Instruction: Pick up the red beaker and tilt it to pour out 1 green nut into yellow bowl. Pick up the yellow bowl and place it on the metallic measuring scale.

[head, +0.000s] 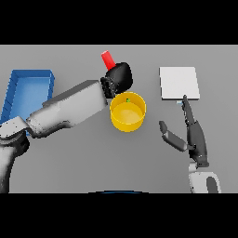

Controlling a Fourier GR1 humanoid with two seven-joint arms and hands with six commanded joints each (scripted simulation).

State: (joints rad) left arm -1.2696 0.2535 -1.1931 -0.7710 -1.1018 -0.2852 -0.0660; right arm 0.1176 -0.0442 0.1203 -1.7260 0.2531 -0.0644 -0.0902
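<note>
Head view is giving me the grey table (93, 158) from above, and I am watching my left arm reaching in from the lower left, stretching diagonally toward the middle of the table. My left hand (119, 77) is wrapping around the red beaker (108, 59), its dark fingers curling over the lower part of the vessel so that only the upper red portion is sticking out beyond the hand, up and to the left. I am holding the beaker tilted, leaning away from upright, just behind the far rim of the yellow bowl (128, 112). The bowl is sitting on the table directly in front of the hand, its far rim almost touching it. A single green nut (128, 99) is showing just inside that far rim, small against the yellow wall; I cannot tell whether it is resting there or falling.

My right hand (191, 135) is hovering on the right side, well apart from the bowl, with fingers straight and spread, thumb angling off to the left. Its longest fingertip is pointing at the near edge of the metallic measuring scale (179, 82), a pale square plate lying at the right rear of the table. A blue tray (23, 90) is sitting at the far left, partly hidden by my left arm.
</note>
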